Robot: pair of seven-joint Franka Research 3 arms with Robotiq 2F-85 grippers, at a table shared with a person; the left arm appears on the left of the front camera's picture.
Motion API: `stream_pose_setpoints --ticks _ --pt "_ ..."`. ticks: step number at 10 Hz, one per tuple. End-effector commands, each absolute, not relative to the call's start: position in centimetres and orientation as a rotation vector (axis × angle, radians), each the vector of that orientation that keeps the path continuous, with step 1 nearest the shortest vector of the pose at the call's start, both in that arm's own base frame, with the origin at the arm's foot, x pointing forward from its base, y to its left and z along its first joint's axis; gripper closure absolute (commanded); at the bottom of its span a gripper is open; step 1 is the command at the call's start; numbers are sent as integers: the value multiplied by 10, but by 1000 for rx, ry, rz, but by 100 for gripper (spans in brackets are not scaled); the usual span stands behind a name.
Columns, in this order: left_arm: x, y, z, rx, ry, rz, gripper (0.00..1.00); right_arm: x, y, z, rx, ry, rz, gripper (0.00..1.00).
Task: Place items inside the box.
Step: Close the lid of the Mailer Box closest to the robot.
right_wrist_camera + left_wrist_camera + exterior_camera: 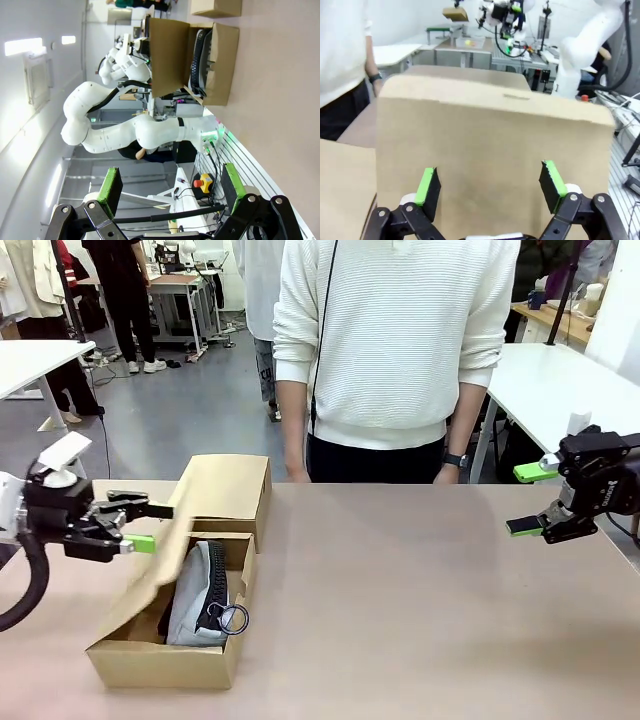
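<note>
An open cardboard box (160,664) stands on the table's left half. In it a grey pencil case with a black zipper (198,590) stands on edge, its ring pull (233,618) at the front. The box's left flap (165,558) leans up and inward. My left gripper (150,526) is open right beside that flap, which faces its fingers in the left wrist view as a brown panel (490,130) beyond the open left gripper (489,184). My right gripper (528,500) hangs open above the table's right edge, holding nothing. The right wrist view, rolled sideways, has the box (224,60) and pencil case (201,52) far beyond the open right gripper (171,186).
A person in a white sweater (395,340) stands at the far edge, arms down, a watch (455,458) on one wrist. A second, closed box stands behind the open box. Bare brown tabletop (420,600) spreads between the box and my right gripper.
</note>
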State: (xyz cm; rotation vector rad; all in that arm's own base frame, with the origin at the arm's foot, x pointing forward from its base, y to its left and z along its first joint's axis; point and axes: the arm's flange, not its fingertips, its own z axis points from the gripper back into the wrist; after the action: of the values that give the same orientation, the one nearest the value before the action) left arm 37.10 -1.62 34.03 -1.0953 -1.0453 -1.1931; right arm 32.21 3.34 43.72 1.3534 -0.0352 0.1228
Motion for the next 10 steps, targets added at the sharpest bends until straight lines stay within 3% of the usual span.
stream_pose_setpoints --ticks 1,4,10 --pt "301 -54 319 -1038 -1045 -1211 0 320 33 439 1358 -29 123 0" --pt "293 -62 297 -983 -1004 -1266 0 320 33 439 1358 -29 123 0" --pt "296 -58 303 -951 -1000 -1302 0 320 33 439 1358 -29 123 0"
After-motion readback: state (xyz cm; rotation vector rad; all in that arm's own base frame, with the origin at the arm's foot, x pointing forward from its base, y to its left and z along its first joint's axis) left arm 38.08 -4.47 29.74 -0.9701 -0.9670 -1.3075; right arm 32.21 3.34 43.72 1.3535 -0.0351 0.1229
